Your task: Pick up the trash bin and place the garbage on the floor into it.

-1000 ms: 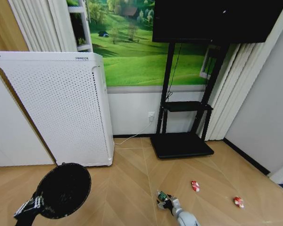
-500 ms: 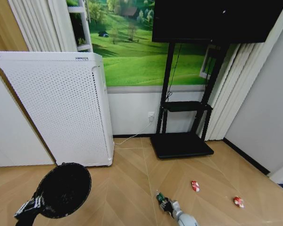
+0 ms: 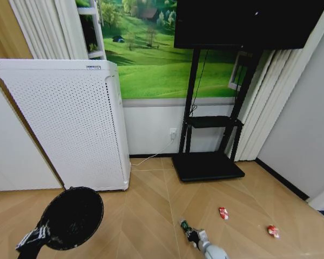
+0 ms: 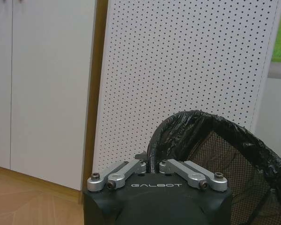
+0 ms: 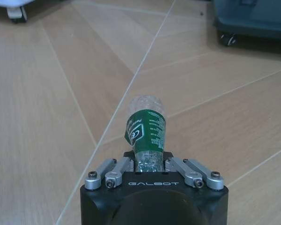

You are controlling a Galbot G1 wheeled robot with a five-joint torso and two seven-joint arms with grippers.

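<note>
The trash bin (image 3: pixel 71 217), a black mesh basket lined with a black bag, hangs tilted at the lower left of the head view. My left gripper (image 3: pixel 36 236) is shut on its rim (image 4: pixel 152 154). Low in the middle, my right gripper (image 3: pixel 198 237) is shut on the clear bottle with the green label (image 3: pixel 185 226), one piece of the garbage. In the right wrist view the bottle (image 5: pixel 146 129) sticks out between that gripper's (image 5: pixel 148 164) fingers, above the wooden floor. Two red-and-white pieces of garbage (image 3: pixel 223 212) (image 3: pixel 272 231) lie on the floor to the right.
A tall white perforated appliance (image 3: pixel 65 118) stands against the wall just behind the bin. A black TV stand with a flat base (image 3: pixel 208 166) is at the back centre, and a cable runs from the white appliance to the wall socket. Open wooden floor lies between the bin and the litter.
My right gripper has closed on the bottle. The bin and my left arm have stayed put.
</note>
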